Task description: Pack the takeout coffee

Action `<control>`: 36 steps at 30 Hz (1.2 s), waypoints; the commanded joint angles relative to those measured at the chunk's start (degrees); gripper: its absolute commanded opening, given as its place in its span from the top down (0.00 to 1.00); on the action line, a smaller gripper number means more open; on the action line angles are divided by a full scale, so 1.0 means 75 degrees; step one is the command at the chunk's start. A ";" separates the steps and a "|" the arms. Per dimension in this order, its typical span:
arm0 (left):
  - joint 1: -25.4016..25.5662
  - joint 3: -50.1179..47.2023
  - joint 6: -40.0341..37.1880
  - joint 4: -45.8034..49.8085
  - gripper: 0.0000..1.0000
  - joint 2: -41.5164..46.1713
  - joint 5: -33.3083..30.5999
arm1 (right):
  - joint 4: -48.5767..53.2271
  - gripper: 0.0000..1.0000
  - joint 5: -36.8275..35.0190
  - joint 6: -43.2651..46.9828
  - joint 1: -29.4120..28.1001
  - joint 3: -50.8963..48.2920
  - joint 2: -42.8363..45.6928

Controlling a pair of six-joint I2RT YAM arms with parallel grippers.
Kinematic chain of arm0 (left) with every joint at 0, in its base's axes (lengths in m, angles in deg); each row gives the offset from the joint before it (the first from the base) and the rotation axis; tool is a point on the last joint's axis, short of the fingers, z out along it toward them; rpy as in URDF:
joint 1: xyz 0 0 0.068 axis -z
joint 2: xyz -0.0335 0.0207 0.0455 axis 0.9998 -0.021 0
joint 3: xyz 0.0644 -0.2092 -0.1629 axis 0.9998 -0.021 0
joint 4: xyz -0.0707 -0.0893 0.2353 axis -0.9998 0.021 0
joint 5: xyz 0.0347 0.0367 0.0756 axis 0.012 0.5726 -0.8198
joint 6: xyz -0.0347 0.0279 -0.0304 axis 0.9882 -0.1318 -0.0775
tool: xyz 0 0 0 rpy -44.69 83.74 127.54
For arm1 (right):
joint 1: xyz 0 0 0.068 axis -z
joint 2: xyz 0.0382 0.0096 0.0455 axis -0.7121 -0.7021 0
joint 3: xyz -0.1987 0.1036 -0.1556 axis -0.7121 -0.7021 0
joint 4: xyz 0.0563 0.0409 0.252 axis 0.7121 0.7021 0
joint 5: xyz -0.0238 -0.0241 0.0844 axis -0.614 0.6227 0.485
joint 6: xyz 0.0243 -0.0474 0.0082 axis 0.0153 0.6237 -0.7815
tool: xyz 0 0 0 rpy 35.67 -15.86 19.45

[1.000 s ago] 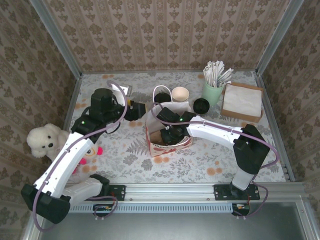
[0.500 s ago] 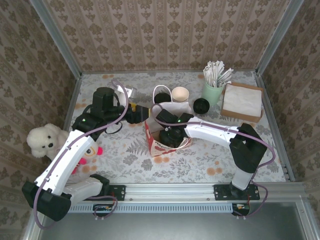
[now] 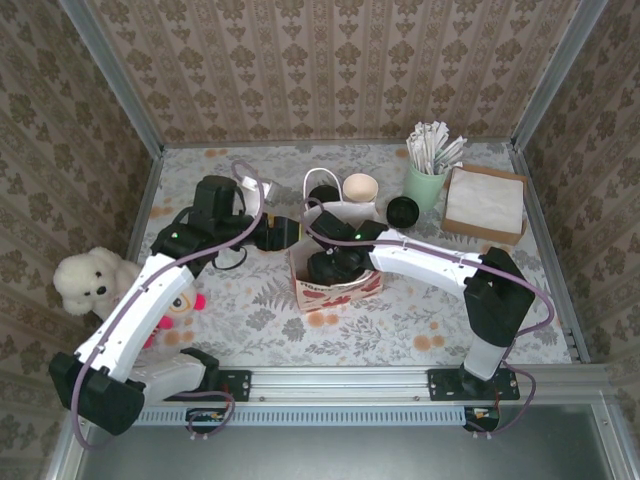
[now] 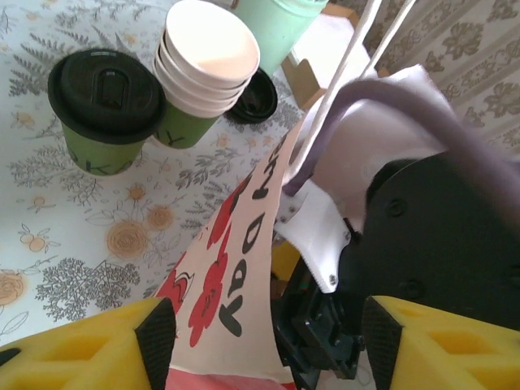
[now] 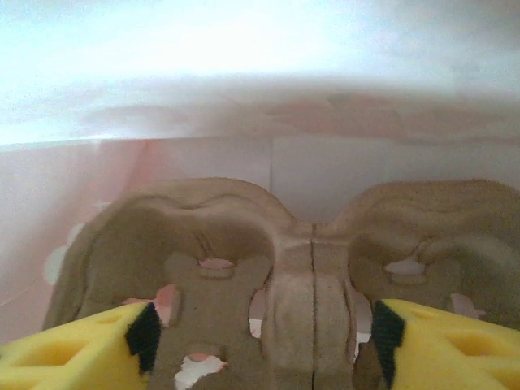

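Right arm in white red-printed paper bag (image 3: 340, 288), right tool (image 5: 264, 333) spread empty over brown pulp tray (image 5: 313, 260), left tool (image 4: 268, 325) spread astride bag wall, black-lidded green paper cup (image 4: 101, 114) beyond

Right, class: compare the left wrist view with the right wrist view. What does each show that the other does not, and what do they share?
Left wrist view: the lidded green coffee cup standing on the table beside a stack of cream-rimmed cups, a loose black lid, and the printed outside of the paper bag. Right wrist view: the bag's inside, with a brown cardboard cup carrier in it. Shared: the bag, plus an open yellow pincer in each, the left pincer and the right pincer.
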 commanded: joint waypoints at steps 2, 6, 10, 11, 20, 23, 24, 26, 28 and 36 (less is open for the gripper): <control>0.0047 0.0203 -0.0108 0.0332 0.45 -0.0113 -0.0044 | 0.0621 0.21 -0.0062 -0.0311 -0.0032 0.0476 0.0095; 0.0051 0.0365 -0.0133 0.0433 0.62 -0.0182 0.0057 | 0.1490 0.17 -0.0082 -0.0432 -0.0019 0.1084 -0.0315; 0.0051 0.0119 0.0089 0.0251 0.73 0.0053 -0.0006 | 0.1931 0.16 0.0066 -0.0461 0.0113 0.1315 -0.0642; 0.0051 0.0000 0.0175 0.0095 0.73 0.0126 0.0005 | 0.2001 0.16 0.0186 -0.0452 0.0166 0.1415 -0.0766; 0.0083 -0.0044 0.0261 -0.0007 0.92 0.0234 -0.0098 | 0.1733 0.29 0.0137 -0.0572 0.0176 0.1279 -0.1014; 0.0108 -0.0082 0.0204 -0.0031 0.98 0.0277 -0.0278 | 0.1211 0.35 0.0181 -0.0443 0.0177 0.0870 -0.0951; 0.0108 -0.0096 0.0192 -0.0027 1.00 0.0284 -0.0392 | 0.1198 0.37 0.0195 -0.0390 0.0178 0.0836 -0.0961; 0.0098 -0.0069 0.0186 0.0063 1.00 0.0281 -0.0656 | 0.1196 0.38 0.0290 -0.0193 0.0165 0.0784 -0.0974; 0.0097 -0.0021 0.0167 0.0148 1.00 0.0268 -0.0776 | 0.1150 0.33 0.0367 0.0110 0.0142 0.0725 -0.0840; 0.0103 -0.0049 0.0426 -0.0028 1.00 0.0273 -0.0859 | 0.0861 0.24 0.0333 0.0995 0.0109 0.0669 -0.0121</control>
